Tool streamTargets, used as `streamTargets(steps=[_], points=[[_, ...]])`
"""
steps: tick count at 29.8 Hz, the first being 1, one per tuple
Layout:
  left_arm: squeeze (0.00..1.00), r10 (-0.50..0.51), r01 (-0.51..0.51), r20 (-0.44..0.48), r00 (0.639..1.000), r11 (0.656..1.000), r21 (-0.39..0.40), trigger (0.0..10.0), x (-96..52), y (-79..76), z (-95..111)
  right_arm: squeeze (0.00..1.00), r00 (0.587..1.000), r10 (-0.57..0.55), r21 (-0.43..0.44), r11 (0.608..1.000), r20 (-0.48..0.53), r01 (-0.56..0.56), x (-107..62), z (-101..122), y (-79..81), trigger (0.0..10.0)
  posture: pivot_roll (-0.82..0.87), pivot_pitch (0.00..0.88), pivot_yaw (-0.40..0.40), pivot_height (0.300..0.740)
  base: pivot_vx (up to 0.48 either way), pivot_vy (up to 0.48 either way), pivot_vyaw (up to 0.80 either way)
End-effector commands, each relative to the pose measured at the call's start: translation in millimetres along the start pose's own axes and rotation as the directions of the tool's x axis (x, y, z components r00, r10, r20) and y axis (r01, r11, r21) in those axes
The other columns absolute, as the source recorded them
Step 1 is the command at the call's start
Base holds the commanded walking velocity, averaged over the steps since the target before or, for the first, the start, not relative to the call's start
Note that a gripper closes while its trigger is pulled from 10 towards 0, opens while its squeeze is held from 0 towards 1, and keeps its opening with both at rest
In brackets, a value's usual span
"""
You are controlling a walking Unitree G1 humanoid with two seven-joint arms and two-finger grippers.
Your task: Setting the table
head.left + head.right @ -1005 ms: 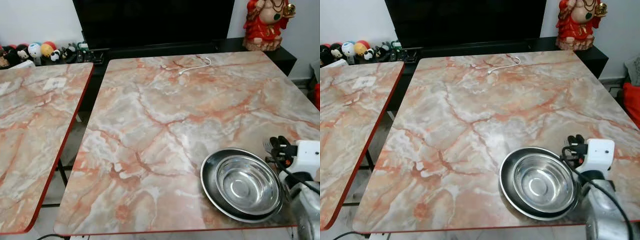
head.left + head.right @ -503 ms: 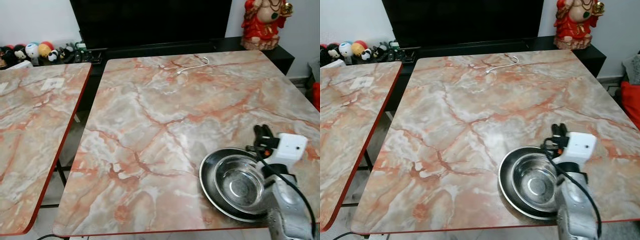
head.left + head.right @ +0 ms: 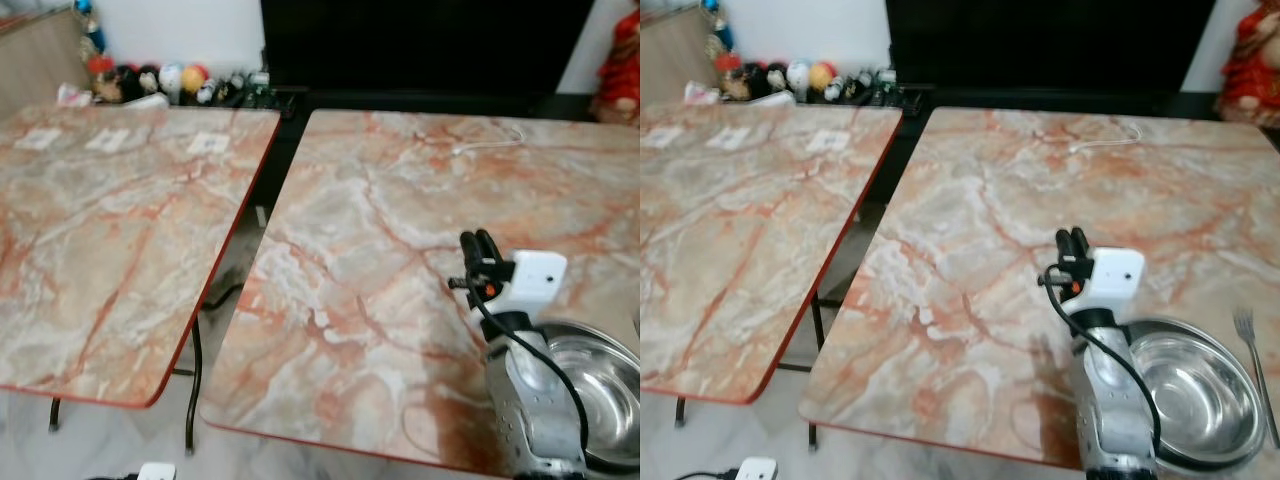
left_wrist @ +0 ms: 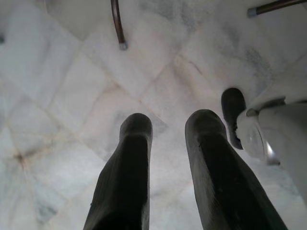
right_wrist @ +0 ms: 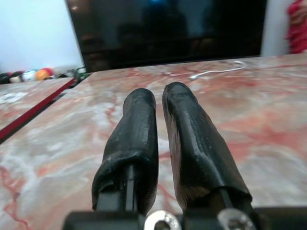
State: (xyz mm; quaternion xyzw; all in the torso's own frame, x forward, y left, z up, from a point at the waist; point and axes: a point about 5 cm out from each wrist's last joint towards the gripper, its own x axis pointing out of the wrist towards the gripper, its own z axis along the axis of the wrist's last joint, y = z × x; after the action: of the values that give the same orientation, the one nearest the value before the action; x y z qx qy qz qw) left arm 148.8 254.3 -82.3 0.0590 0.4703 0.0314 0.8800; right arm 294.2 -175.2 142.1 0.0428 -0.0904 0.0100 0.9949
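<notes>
Right eye view: right gripper [image 3: 1073, 243] empty, fingers nearly closed, left of steel bowl [image 3: 1188, 388] (fork [image 3: 1256, 368] beside). Left gripper [image 4: 169, 129] parted, idle over floor. Best to fetch remaining tableware next.

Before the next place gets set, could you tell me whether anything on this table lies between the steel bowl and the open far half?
Nothing visible does. The steel bowl sits at the near right corner beside a fork; the right gripper hovers above the table, and a white cable lies at the far edge.

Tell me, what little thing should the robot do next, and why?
Probably swing the right gripper further left to fetch the remaining tableware. That gripper is shut, holds nothing and hovers over bare marble table, while the fork lies right of the shiny steel bowl on its dark plate.
</notes>
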Motion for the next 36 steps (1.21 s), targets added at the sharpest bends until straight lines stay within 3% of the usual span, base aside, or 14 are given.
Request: streamTargets(steps=[1, 11, 36], points=[[0.0, -0.002, 0.002, -0.027, 1.0, 1.0, -0.002, 10.0, -1.3, -0.8, -7.2, 0.0, 1.0, 0.003, 0.016, 1.0, -0.015, -0.003, -0.7, -5.5, 5.0, 10.0, -0.1, 0.0, 0.034, 0.74, 0.0, 0.48, 0.0], [0.0, -0.001, 0.001, -0.027, 1.0, 1.0, -0.011, 10.0, -1.3, -3.0, -8.4, 0.0, 0.998, 0.052, 0.039, 0.998, -0.021, -0.051, 3.6, -9.1, 26.3, 10.0, -0.09, 0.0, 0.02, 0.74, 0.0, 0.48, 0.0], [0.0, -0.002, 0.001, -0.034, 0.999, 0.999, -0.032, 10.0, -1.5, -10.7, -13.6, 0.0, 0.989, 0.133, 0.055, 0.99, -0.065, -0.13, 4.3, -23.5, 48.6, 10.0, -0.07, 0.0, -0.012, 0.74, 0.0, 0.48, 0.0]])
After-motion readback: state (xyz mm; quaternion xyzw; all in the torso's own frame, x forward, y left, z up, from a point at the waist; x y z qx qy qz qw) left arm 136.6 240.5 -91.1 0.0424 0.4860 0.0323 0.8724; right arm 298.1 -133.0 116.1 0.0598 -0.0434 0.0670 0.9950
